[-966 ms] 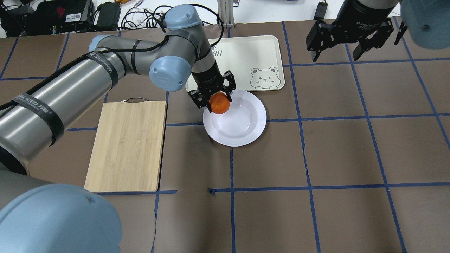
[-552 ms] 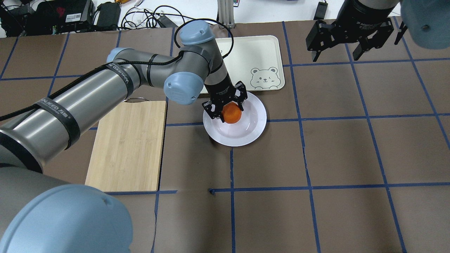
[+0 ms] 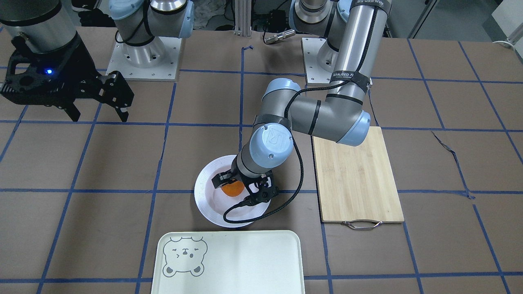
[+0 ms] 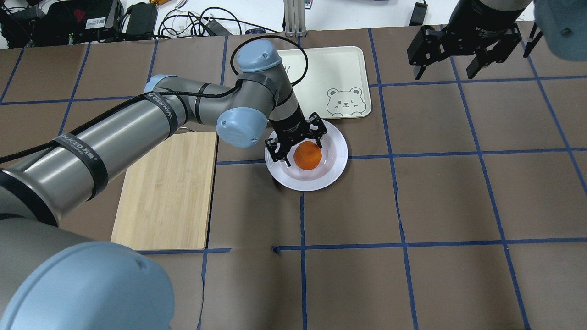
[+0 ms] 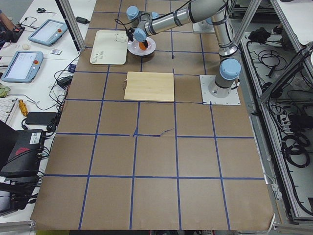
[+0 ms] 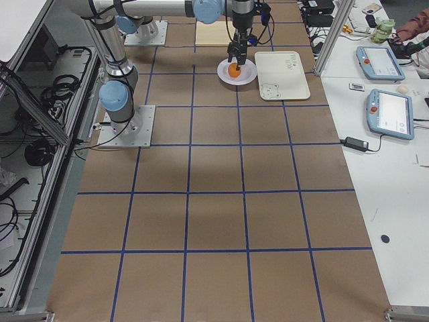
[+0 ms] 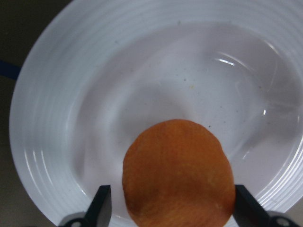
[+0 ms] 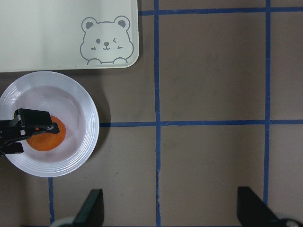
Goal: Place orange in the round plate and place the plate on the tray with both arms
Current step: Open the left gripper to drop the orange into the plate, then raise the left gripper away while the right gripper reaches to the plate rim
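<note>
Our left hand (image 4: 302, 153) hangs low over the plate (image 4: 338, 156), its fingers spread to either side of the orange (image 4: 307, 156), which sits in the plate's sunken middle. The plate lies on the tabletop (image 4: 435, 192), just beside the tray (image 4: 330, 68). Our right hand (image 4: 445, 74) hovers well apart, fingers spread wide.

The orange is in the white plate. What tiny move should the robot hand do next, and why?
Probably lift the left gripper straight up. The orange seems to rest in the round plate's sunken centre, and the wrist view shows a gap between it and one of the fingers, so rising should leave it there and clear the plate.
</note>
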`<state>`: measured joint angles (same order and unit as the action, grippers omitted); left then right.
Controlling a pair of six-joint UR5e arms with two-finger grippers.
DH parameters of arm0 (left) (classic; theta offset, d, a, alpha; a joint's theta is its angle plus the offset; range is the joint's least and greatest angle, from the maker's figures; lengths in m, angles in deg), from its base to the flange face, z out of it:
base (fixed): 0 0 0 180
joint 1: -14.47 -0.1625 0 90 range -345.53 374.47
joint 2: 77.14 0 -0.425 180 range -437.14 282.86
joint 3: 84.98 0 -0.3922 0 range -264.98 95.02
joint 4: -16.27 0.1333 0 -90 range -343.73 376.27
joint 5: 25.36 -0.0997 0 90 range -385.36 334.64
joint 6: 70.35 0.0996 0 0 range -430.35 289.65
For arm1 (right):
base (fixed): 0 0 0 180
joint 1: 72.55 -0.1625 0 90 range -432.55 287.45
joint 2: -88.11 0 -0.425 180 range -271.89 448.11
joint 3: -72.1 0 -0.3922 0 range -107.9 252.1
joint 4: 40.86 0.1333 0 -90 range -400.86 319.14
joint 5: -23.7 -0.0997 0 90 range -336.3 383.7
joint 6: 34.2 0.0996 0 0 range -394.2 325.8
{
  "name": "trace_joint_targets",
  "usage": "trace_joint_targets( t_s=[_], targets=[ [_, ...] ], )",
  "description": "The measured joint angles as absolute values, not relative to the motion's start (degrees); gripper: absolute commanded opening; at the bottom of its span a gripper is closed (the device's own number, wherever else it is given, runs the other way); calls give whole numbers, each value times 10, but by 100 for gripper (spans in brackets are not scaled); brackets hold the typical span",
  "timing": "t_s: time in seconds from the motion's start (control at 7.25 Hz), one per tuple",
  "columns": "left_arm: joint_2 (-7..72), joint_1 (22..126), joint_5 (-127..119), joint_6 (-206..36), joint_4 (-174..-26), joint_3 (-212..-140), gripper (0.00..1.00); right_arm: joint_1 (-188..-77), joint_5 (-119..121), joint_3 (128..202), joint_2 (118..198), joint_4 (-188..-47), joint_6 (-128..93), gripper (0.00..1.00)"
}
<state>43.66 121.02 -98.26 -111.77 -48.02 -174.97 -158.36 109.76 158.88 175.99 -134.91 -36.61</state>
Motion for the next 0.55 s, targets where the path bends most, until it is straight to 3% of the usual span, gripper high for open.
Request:
trace_joint_targets(
  t_s=[0.28, 0.55],
  targets=[
    [395, 1172, -983, -1085, -528, -1713, 100, -1560, 1043, 1601, 1758, -1356, -367, 100],
    [331, 1118, -1005, -971, -688, -1658, 100, -1554, 1000, 1634, 1752, -1407, -367, 100]
  ],
)
